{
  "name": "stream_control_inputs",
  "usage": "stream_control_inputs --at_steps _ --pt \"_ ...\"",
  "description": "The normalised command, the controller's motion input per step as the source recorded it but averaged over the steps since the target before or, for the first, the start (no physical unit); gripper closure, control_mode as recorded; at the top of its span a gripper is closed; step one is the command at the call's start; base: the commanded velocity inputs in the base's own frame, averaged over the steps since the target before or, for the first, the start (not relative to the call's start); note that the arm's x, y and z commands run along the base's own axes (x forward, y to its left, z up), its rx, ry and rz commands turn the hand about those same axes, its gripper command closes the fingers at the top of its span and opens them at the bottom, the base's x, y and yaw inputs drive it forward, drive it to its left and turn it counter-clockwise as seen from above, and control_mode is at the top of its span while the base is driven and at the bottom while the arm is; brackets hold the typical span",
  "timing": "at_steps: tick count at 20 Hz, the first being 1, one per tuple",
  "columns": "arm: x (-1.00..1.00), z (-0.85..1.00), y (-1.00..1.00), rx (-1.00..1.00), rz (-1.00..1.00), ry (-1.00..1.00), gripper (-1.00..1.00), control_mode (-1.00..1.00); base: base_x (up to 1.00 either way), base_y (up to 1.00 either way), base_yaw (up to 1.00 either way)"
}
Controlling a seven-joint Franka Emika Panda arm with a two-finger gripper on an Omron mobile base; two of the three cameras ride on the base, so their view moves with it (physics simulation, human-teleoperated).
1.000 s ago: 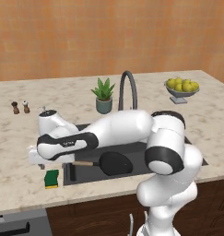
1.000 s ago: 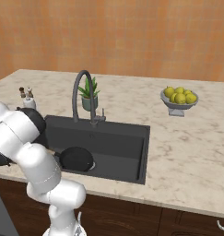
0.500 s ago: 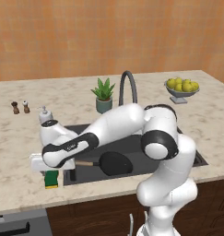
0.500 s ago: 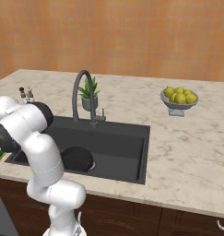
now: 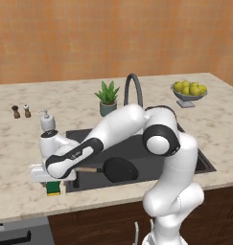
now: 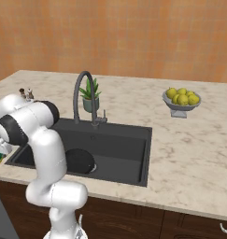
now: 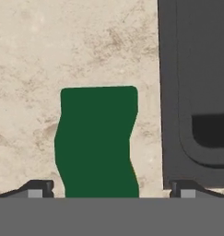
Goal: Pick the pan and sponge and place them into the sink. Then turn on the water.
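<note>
The green and yellow sponge (image 5: 54,188) lies on the beige counter just left of the sink's front corner, and shows as a green block (image 7: 97,140) in the hand view. My gripper (image 5: 50,178) hangs right over it, open, its two tips (image 7: 109,189) spread wider than the sponge and apart from it. The black pan (image 5: 120,170) lies in the dark grey sink (image 5: 204,165), its wooden handle (image 5: 89,169) pointing left toward the hand. No water runs from the arched faucet (image 5: 132,88). In the right base view, my arm covers part of the pan (image 6: 80,161).
A white soap dispenser (image 5: 47,120) stands behind the hand. Two small shakers (image 5: 21,111) sit at the far left, a potted plant (image 5: 107,98) behind the sink, and a bowl of lemons (image 5: 189,91) at the back right. The sink edge (image 7: 168,92) runs close beside the sponge.
The hand has dropped lower and come forward over the sponge, and the arm has bent further down to the left. Pan and sponge have not moved.
</note>
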Motion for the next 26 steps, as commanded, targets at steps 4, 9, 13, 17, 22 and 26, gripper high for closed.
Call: stream_control_inputs --at_steps 4,9,13,17,22,26 --pt "0.07 -0.12 0.0 0.0 0.01 0.0 -1.0 -1.0 0.0 0.0 0.0" --pt "0.1 -0.2 0.03 0.0 0.01 0.0 -1.0 -1.0 0.0 0.0 0.0" --pt "0.03 -0.15 0.12 0.0 0.01 0.0 -1.0 -1.0 0.0 0.0 0.0" --pt "0.0 -0.08 0.17 0.0 0.0 0.0 -1.0 -1.0 0.0 0.0 0.0" --pt "0.01 -0.17 0.02 0.0 0.02 0.0 -1.0 -1.0 0.0 0.0 0.0" --pt "0.04 -0.26 0.0 0.0 0.05 0.0 -1.0 -1.0 0.0 0.0 0.0"
